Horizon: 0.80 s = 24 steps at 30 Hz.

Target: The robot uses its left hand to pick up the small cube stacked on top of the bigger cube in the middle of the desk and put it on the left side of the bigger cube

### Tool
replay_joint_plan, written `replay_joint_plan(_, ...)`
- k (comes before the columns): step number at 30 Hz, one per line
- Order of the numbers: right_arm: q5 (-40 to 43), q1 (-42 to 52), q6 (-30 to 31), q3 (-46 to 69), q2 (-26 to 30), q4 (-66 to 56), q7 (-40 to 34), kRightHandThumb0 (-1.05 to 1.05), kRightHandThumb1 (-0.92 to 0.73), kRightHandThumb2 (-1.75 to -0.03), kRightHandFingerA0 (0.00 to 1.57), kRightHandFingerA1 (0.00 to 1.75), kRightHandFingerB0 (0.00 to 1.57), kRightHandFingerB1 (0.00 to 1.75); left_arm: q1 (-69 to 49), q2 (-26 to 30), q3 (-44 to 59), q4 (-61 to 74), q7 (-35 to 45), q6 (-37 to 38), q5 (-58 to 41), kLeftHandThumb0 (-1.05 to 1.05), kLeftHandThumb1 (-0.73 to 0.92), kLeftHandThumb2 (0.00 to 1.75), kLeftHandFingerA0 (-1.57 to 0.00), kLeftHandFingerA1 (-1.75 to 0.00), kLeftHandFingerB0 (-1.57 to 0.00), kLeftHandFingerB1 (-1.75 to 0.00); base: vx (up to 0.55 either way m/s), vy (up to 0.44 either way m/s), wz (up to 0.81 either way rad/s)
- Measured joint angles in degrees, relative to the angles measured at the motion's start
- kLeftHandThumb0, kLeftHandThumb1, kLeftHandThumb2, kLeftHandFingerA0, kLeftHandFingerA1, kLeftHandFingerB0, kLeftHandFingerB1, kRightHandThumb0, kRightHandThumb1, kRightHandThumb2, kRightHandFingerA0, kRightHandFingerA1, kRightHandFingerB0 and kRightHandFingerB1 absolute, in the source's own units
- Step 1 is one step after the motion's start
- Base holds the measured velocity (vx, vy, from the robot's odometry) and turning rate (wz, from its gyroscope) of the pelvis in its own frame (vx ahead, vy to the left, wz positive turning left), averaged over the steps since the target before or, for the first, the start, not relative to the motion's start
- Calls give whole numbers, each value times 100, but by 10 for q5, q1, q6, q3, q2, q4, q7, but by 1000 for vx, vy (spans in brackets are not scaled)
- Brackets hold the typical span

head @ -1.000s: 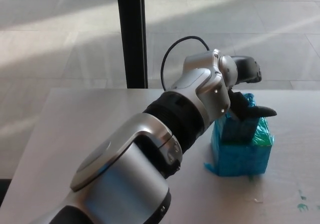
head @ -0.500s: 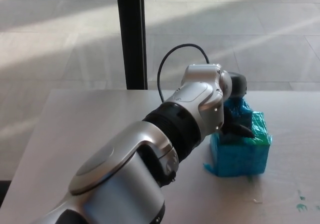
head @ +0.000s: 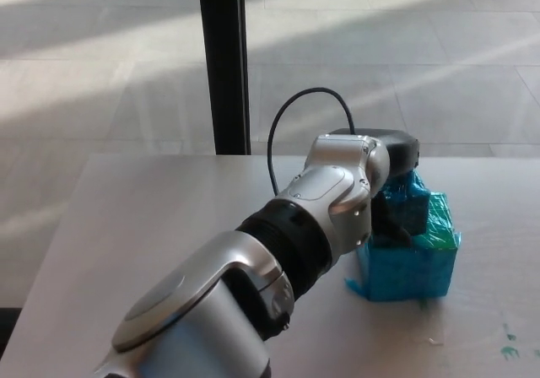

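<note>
While the silver-shelled left arm (head: 253,285) reached across the desk (head: 126,226), its black left hand (head: 390,175) sat over the small cube (head: 405,194), atop the big cube (head: 409,260) nr the right edge; both teal, crinkly, tape-wrapped. Grip: can't tell, fingers hidden behind wrist.

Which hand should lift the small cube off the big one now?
Left. The left hand is already on top of the bigger cube, around the small cube. The right hand is not in view.
</note>
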State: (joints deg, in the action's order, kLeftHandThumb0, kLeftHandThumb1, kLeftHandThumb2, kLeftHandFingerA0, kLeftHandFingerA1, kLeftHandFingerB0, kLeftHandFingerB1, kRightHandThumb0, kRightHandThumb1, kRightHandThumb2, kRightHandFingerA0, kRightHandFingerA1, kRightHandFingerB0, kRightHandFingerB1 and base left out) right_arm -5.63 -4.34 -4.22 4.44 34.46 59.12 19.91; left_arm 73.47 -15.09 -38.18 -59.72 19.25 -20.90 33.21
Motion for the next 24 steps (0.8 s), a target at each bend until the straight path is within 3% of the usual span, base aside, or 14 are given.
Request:
replay_joint_plan(1,0,-1,-2,0,0,1,0,-41,-71,-61,57,50,40,34,-7,-1,6,2,-13,4,0,-26,65,64,-69,-99,-53,-48,0,0,0)
replay_joint_plan(4,-1,-2,-7,-1,0,4,-2,-39,-72,-61,57,52,41,35,-26,-3,29,2,-50,12,0,-14,67,71,-64,-102,-49,-44,0,0,0)
replay_joint_plan(5,0,-2,-10,0,0,6,-2,-39,-72,-61,57,52,41,35,-32,-4,40,1,-65,16,-2,-11,64,77,-54,-96,-55,-47,0,0,0)
replay_joint_plan(6,0,-3,-11,0,0,7,-2,-40,-72,-62,58,52,42,34,-35,-4,46,0,-71,18,-3,-13,65,76,-56,-119,-71,-55,0,0,0)
replay_joint_plan(7,0,-3,-14,0,0,9,-2,-40,-72,-62,58,52,42,34,-41,-4,57,-1,-85,23,-6,-13,65,76,-56,-119,-71,-55,0,0,0)
replay_joint_plan(8,0,-3,-16,0,0,11,-2,-37,-72,-62,58,54,44,35,-45,-4,64,-2,-96,27,-7,-17,54,69,-74,-124,-95,-78,0,0,0)
replay_joint_plan(9,0,-3,-17,0,0,11,-2,-36,-72,-62,59,55,45,34,-48,-4,69,-2,-102,30,-8,-18,54,68,-74,-117,-96,-79,0,0,0)
replay_joint_plan(12,-1,-4,-19,-1,0,12,-3,-32,-72,-61,61,54,46,35,-54,-4,81,-5,-127,43,-12,-17,60,82,-68,-121,-85,-88,0,0,0)
replay_joint_plan(13,-2,-6,-20,-2,0,15,-4,-33,-72,-61,60,52,48,36,-55,-4,82,-7,-131,45,-14,-23,77,75,-58,-114,-64,-74,0,0,0)
replay_joint_plan(14,-3,-8,-21,-3,0,16,-5,-33,-72,-61,60,52,48,36,-55,-4,84,-9,-134,46,-16,-23,77,75,-58,-114,-64,-74,0,0,0)
replay_joint_plan(17,-6,-13,-24,-4,0,19,-9,-32,-73,-61,61,54,50,36,-55,-4,87,-14,-138,46,-20,-26,82,80,-51,-91,-60,-71,0,0,0)
replay_joint_plan(19,-7,-17,-26,-4,0,24,-10,-32,-72,-61,62,54,51,37,-54,-4,86,-15,-139,46,-21,-27,83,80,-52,-91,-58,-71,0,0,0)
replay_joint_plan(20,-7,-19,-26,-4,0,25,-10,-30,-73,-61,62,53,51,37,-54,-4,86,-16,-140,46,-21,-25,76,83,-57,-112,-61,-76,0,0,0)
replay_joint_plan(24,-9,-26,-28,-6,0,34,-15,-30,-71,-61,63,55,52,38,-53,-4,78,-20,-146,47,-21,-26,76,81,-61,-121,-59,-80,0,0,0)
